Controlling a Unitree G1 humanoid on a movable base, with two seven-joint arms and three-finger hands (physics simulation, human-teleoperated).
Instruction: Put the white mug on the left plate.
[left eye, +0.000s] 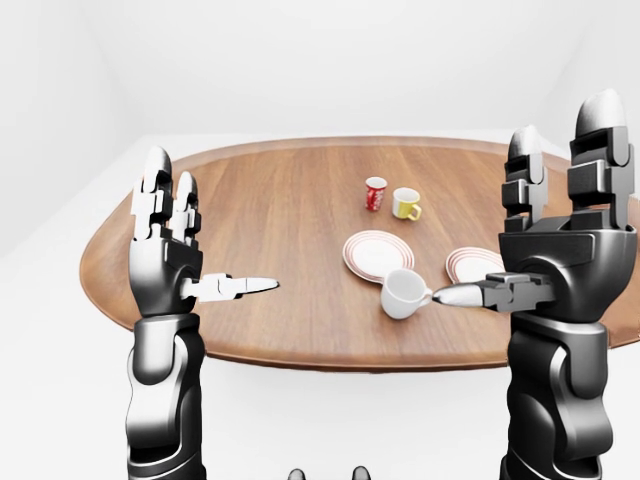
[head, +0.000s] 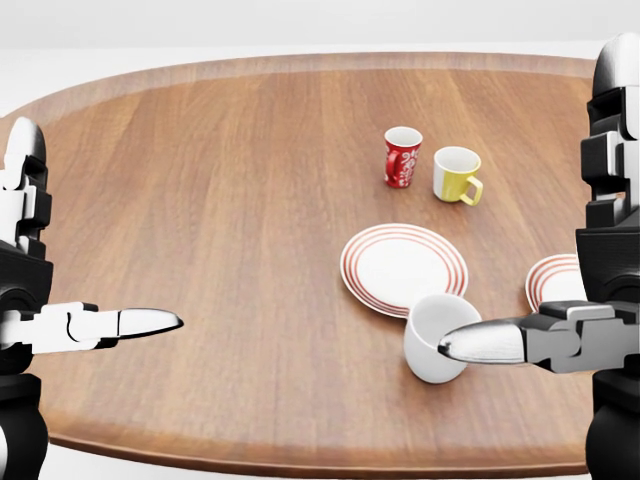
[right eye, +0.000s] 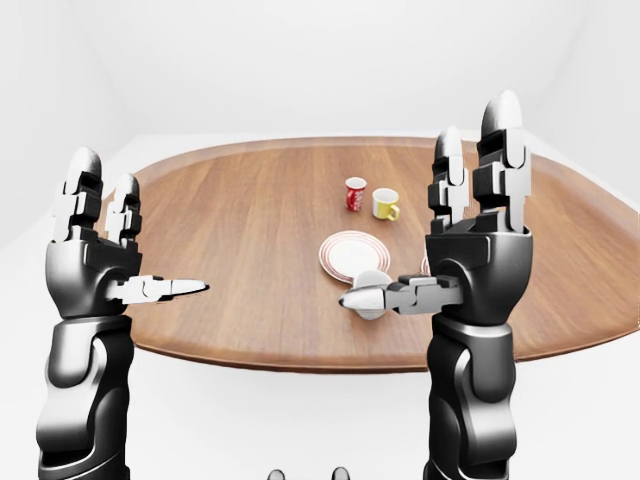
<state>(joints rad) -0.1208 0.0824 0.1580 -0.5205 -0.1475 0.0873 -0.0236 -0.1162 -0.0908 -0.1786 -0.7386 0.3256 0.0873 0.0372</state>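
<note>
The white mug (head: 436, 340) (glossy, likely slippery and breakable) sits just behind the open, empty right hand (left eye: 556, 262); grip around its body.

White mug (head: 434, 338) upright near the table (head: 200, 180) edge at the view's bottom, just in front of the red-ringed left plate (head: 403, 267).

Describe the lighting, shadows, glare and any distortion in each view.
Head view: even, soft light, only faint shadows under the white mug and plates; the table edge bows as if through a wide lens; a bright glint on the right hand's thumb. Left-eye view: sharp throughout, white room washed out, gloss on the left hand. Right-eye view: the same; the right hand hides part of the mug.
</note>
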